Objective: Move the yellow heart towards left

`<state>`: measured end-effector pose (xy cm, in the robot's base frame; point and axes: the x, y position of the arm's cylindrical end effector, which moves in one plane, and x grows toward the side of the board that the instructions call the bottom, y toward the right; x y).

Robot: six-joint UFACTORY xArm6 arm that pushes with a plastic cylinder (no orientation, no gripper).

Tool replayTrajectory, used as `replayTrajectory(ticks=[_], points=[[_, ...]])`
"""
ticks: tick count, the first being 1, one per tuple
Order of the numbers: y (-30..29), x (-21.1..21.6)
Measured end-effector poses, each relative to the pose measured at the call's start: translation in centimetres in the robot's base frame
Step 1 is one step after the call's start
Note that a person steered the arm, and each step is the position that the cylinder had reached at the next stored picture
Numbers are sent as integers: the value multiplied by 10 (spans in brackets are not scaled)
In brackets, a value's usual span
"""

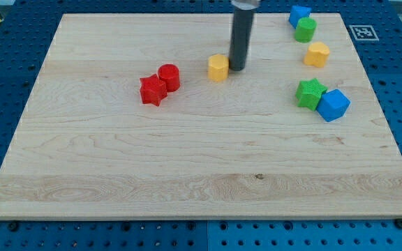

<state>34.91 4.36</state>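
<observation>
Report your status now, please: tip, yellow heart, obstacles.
My tip at the right side of the yellow hexagon, touching or nearly. Red cylinder and red star lie further left, in the path.

Straight dark rod (239, 38) — smooth, cylindrical, near-black; wider grey collar at top; my tip (236, 68) blunt.

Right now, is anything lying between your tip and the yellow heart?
No. In the camera view my tip stands well to the left of the yellow heart, with no block between them.
</observation>
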Motion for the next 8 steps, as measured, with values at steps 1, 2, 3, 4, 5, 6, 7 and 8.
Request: replayTrajectory(ticks=[1,2,3,4,5,6,7,8], points=[[-35,0],[-51,0],[-3,-8],[61,-4],[133,5],[219,26],[294,-3],[291,-35]])
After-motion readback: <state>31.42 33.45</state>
